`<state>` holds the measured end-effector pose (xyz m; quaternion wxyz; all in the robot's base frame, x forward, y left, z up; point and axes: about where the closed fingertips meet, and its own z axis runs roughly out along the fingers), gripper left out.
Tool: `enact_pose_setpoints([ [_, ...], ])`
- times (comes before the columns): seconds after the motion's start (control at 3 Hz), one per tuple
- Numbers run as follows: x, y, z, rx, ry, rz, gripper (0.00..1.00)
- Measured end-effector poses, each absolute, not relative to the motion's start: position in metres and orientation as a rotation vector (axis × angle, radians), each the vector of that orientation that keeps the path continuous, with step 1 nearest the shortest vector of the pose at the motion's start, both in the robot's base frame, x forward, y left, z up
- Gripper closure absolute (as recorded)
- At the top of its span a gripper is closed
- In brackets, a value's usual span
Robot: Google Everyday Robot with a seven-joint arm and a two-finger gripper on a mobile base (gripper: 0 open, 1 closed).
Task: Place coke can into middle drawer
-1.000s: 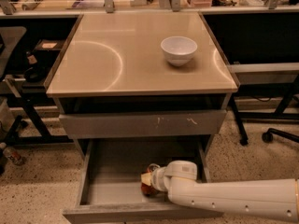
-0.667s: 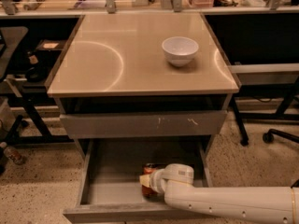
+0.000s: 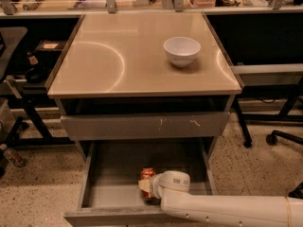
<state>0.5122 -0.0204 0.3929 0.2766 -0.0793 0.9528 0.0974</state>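
The coke can (image 3: 147, 174), red with a silver top, stands inside the open middle drawer (image 3: 109, 193), near the middle of its front part. My gripper (image 3: 147, 187) reaches in from the lower right on a white arm and is right at the can, covering its lower half. The drawer is pulled out below a closed grey drawer front (image 3: 144, 125) with small white scratch marks.
A white bowl (image 3: 182, 50) sits on the beige cabinet top (image 3: 104, 60) at the right. Black office chair legs (image 3: 279, 131) stand at the right. Dark table legs (image 3: 33, 122) and a bottle (image 3: 10, 156) are on the speckled floor at the left.
My arm and gripper have moved slightly left and lower within the drawer, and the can has moved with them toward the drawer's front middle.
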Motion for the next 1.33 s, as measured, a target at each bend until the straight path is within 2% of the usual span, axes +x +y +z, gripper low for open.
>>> enact_pose_setpoints([
  [0.33, 0.5117, -0.0201, 0.392, -0.251, 2.556, 0.25, 1.0],
  [0.67, 0.5117, -0.0201, 0.392, -0.251, 2.556, 0.25, 0.82],
  [1.33, 0.5117, -0.0201, 0.392, -0.251, 2.556, 0.25, 0.35],
])
